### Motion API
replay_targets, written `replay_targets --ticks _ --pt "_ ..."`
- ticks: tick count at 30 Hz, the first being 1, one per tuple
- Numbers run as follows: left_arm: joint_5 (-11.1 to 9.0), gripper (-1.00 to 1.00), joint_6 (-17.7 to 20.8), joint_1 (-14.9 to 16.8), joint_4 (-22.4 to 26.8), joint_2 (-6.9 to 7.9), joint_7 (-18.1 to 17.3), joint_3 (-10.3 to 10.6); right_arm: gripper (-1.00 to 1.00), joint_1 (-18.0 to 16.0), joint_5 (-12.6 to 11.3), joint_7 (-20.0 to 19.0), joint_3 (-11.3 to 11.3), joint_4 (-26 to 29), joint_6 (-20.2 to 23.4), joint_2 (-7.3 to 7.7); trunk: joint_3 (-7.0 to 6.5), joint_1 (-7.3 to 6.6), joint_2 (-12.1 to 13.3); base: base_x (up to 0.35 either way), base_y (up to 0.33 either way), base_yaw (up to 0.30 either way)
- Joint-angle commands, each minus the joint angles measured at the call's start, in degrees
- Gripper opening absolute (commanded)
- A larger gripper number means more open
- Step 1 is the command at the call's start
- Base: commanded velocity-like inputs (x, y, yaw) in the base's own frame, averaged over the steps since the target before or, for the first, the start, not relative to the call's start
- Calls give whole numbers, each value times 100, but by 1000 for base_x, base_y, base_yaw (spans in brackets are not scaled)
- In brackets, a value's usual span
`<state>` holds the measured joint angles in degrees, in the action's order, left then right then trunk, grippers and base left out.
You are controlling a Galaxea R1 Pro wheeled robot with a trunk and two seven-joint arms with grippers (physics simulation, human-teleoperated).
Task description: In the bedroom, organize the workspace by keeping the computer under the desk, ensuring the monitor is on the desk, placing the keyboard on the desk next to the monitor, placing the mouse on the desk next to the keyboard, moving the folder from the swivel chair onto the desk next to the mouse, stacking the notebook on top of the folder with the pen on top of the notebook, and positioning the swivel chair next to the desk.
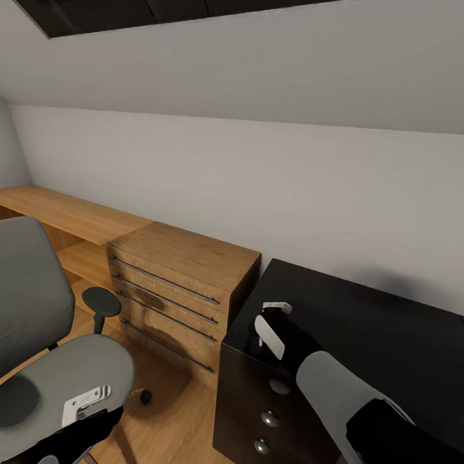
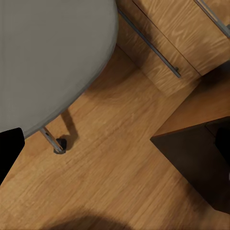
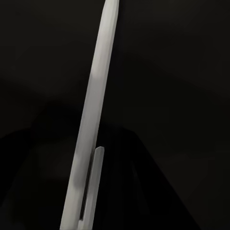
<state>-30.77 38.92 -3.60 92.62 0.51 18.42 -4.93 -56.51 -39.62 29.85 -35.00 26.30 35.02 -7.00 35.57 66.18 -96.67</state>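
Above the glossy black desk [image 1: 364,328], slim white pen [image 3: 93,120] in right hand [image 1: 269,327].

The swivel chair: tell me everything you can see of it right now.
The swivel chair stands at the head view's lower left on the oak plank floor, upright, beside the oak drawer cabinet and apart from the black desk. It has grey upholstery on a tall back and a rounded seat, a black padded armrest on a dark post, and a thin metal base leg ending in a small black caster. The seat looks bare. The left claw hangs over its front edge; contact is unclear.
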Motion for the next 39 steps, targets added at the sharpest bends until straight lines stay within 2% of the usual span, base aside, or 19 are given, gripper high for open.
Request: replay_targets --ticks 1,8,23,39 --pt "-61 100 16 0 10 2 48 1 -100 -4 -97 39 -26 -107 67 5 6 0 -2 0 0 0" --pt "-61 100 14 0 10 2 48 1 -100 -3 -98 11 75 -108 131 6 6 0 -2 0 0 0" --pt "-61 100 11 0 10 2 48 -7 -100 -2 -94 -40 90 -108 180 6 6 0 -2 0 0 0" --pt "-61 100 15 0 10 2 48 -8 -100 -4 -95 -48 260 -108 172 15 6 0 -2 0 0 0"
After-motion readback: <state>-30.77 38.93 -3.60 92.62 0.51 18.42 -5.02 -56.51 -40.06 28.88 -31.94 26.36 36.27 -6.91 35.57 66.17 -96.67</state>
